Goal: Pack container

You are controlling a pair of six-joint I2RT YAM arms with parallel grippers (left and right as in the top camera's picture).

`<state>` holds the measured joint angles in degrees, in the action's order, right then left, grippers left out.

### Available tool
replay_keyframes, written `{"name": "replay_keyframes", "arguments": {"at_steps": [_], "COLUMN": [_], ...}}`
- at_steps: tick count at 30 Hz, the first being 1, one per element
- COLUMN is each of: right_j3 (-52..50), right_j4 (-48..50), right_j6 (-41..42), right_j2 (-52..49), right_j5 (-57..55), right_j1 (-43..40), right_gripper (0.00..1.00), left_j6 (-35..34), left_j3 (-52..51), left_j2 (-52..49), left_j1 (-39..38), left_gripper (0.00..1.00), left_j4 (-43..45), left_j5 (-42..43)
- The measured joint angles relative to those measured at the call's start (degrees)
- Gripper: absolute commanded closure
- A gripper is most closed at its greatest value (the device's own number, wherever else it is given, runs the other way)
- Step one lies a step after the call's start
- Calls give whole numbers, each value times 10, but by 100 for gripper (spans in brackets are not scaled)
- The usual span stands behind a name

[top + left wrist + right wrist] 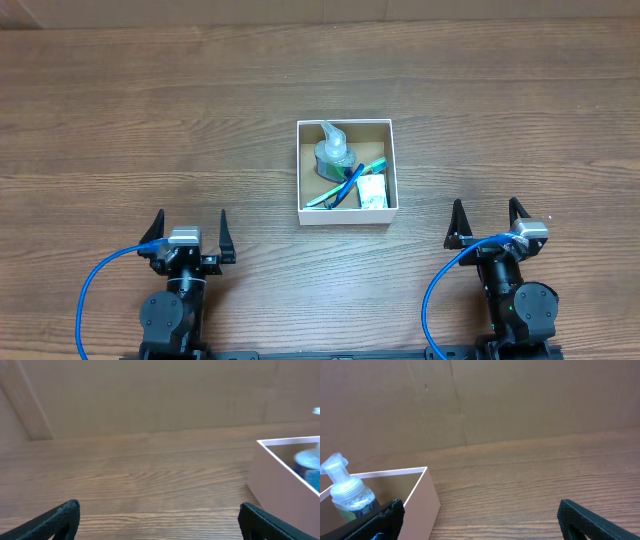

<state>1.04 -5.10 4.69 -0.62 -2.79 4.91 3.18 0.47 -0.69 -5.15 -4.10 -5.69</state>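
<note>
Overhead: the container [345, 217] sits a bit right of frame centre on the wood table [150, 110]. It's square, w/ white walls and a brown inside. It has stuff in it:
- a clear pump bottle [334, 152] in the upper-left part
- a blue-green toothbrush [346, 186] slanting across the lower half
- a small white packet [372, 192] in the lower-right corner

The toothbrush's upper end lies by the box's right wall; I can't tell what lies under what.

My left claw [191, 222] is at lower left of the frame, well apart from the box. Its fingers are spread wide w/ nothing btwn them. My right claw [486, 214] is at lower right, nearer the box but not touching it, also spread wide and empty. Both point toward the top of the frame. A blue cable [88, 290] loops off each arm.

Left wrist view: my black fingertips [62, 517] sit at the bottom corners w/ bare wood btwn them. The box's white wall [280, 475] is at the right edge, w/ a blurry blue shape inside that's too soft to name. A brown cardboard wall [150, 395] stands behind the table across the top.

Right wrist view: fingertips [590, 520] are at the bottom corners again, w/ wood grain btwn them. The box corner [426, 495] is at lower left. The bottle [345, 492] stands inside it, a bit tilted, pump head above the rim. The same cardboard is behind.
</note>
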Motion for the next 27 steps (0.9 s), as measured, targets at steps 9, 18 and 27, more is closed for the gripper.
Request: {"name": "replay_keyframes", "arguments": {"at_steps": [9,18,27], "right_j3": [0,0,0], "right_j4": [0,0,0], "right_j6": [0,0,0], "right_j2": [0,0,0], "right_j5": [0,0,0], "right_j1": [0,0,0], "right_gripper": [0,0,0], "left_j6": [0,0,0], "left_j3": [0,0,0], "left_j2": [0,0,0], "left_j1": [0,0,0], "left_gripper": [0,0,0], "left_j4": [-4,-4,-4], "left_j5": [43,47,47]}}
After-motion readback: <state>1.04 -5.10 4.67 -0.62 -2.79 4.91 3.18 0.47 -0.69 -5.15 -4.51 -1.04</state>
